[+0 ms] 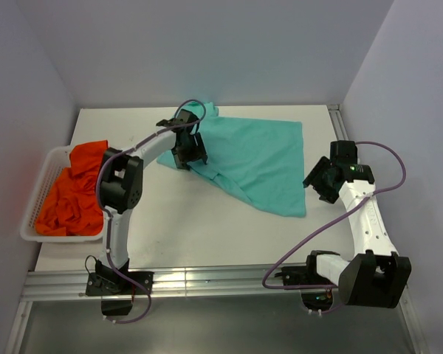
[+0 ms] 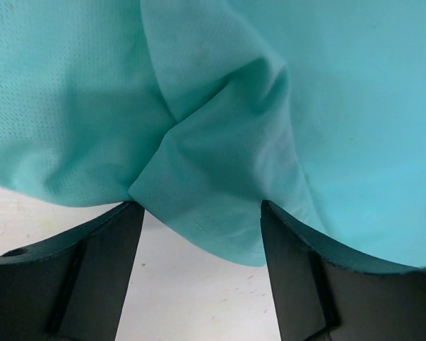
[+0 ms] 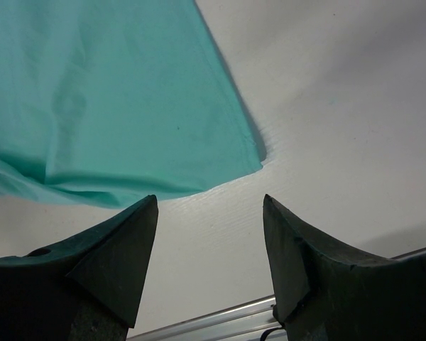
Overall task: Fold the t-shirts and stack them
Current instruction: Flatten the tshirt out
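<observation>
**Spotter:** Where is your left pincer?

**Me:** Down on the left side of the teal-green t-shirt. The jaws are apart and straddle a raised fold of cloth. As far as I can judge, nothing is pinched yet.

**Spotter:** And the other one?

**Me:** The right pincer is also apart. It hangs over bare tabletop just beside the shirt's near right corner and holds nothing.

**Spotter:** How would you take it?

**Me:** I'd close the left on the whole fold, not just the top layer. Then I'd slide the right under that corner edge so both layers come up together. The shirt lies skewed and rumpled across the far middle, so I think it needs spreading flat before any fold will hold.

**Spotter:** Is there room?

**Me:** Plenty toward me, since the near half is open. The far wall is close behind the collar end, so I'd drag the shirt nearer, not farther. On my left, the orange-red t-shirts are heaped in the white basket at the tabletop's edge. I'd keep my elbow off that.
</observation>
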Robot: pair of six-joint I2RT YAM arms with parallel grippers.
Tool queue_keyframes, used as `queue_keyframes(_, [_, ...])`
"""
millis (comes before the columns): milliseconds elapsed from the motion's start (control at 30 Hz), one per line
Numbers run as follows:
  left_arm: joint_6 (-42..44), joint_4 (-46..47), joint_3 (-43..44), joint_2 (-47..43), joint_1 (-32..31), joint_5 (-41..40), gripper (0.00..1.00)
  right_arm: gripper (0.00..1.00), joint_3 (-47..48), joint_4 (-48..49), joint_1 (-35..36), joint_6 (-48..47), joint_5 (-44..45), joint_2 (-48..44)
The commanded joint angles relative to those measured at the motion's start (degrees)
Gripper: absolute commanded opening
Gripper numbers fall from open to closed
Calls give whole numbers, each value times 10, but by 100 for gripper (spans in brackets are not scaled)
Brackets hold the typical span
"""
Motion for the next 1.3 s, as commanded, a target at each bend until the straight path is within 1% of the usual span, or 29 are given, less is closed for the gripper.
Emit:
queue_keyframes(0, [14, -11, 44, 11, 1, -11, 72, 68, 0, 1, 4, -7, 13, -1])
queue_keyframes(33, [15, -16, 54, 15, 1, -11, 71, 68, -1, 1, 4, -8, 13, -1])
queue_keyframes(233, [16, -33, 69, 22, 4, -9, 70, 68, 6, 1, 4, -10, 14, 6])
queue_keyframes(467, [15, -47, 41, -32, 12, -26, 72, 68, 5, 4, 4, -9, 19, 9])
queue_keyframes(600, [23, -46, 35, -40, 19, -29, 72, 68, 4, 6, 5, -9, 16, 14])
queue_keyframes(733, [23, -50, 50, -36, 28, -29, 72, 68, 12, 5, 4, -12, 17, 20])
queue_keyframes(1033, [36, -30, 91, 17, 30, -16, 70, 68, 10, 5, 4, -12, 15, 21])
queue_keyframes(1133, [34, -16, 91, 27, 30, -10, 71, 68, 9, 4, 4, -13, 19, 20])
queue_keyframes(1267, [33, -19, 90, 45, 30, -4, 70, 68, 12, 2, 4, -12, 20, 20])
